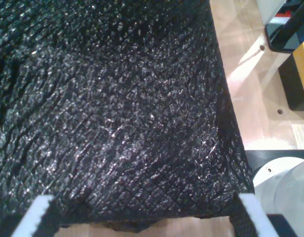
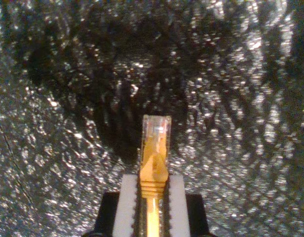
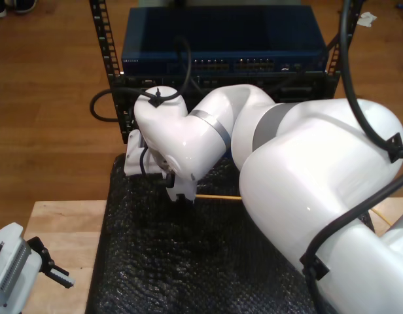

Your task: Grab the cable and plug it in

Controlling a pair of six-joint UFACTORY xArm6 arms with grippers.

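In the exterior view, going left to right: my first gripper (image 3: 54,275) sits at the lower left of the frame, above the wooden table (image 3: 57,229) and just off the left edge of the black mat (image 3: 188,261); its two dark fingertips stand apart with nothing between them. The first wrist view agrees: my first gripper (image 1: 142,217) has its white pads (image 1: 36,212) spread wide over the near edge of the mat (image 1: 117,108), gripping nothing, with bare table (image 1: 255,98) beside the mat. Toward the centre of the exterior view, a large white arm (image 3: 306,190) reaches from the lower right of the frame to the upper middle, and my second gripper (image 3: 182,196) points down at the mat just in front of the rack (image 3: 221,59), which fills the upper centre with a blue switch and a row of ports. The cable (image 3: 218,197) runs as a thin yellow line from that gripper toward the right, passing behind the arm; another short yellow stretch appears at the right edge. In the second wrist view, my second gripper (image 2: 152,197) is clamped on the cable (image 2: 153,168) just behind its orange boot, white pads (image 2: 126,202) tight on both sides, and the clear plug projects forward above the mat (image 2: 53,148).
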